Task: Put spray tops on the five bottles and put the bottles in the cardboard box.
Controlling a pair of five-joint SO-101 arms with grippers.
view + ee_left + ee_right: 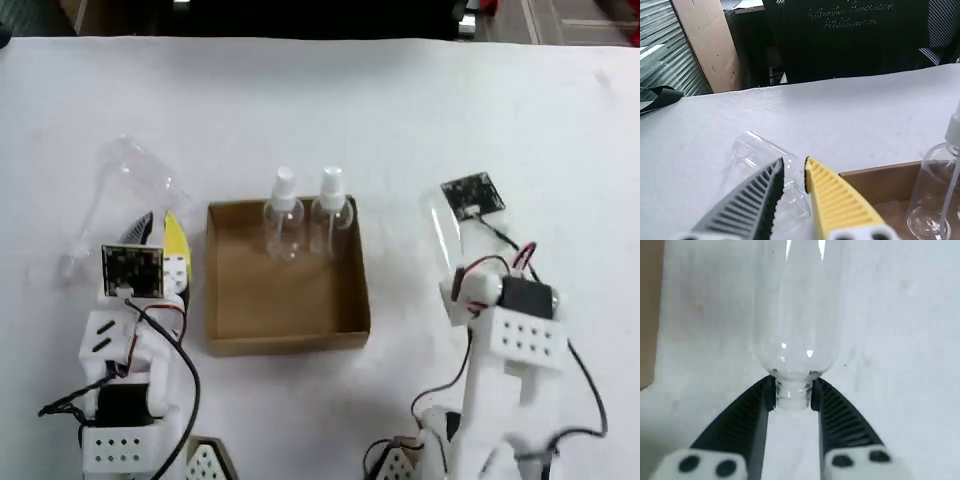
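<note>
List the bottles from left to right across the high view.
Clear bottle lying on the table → left capped bottle → right capped bottle → uncapped bottle, held at the neck by the right gripper.

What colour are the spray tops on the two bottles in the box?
White; the spray tops show best in the high view.
</note>
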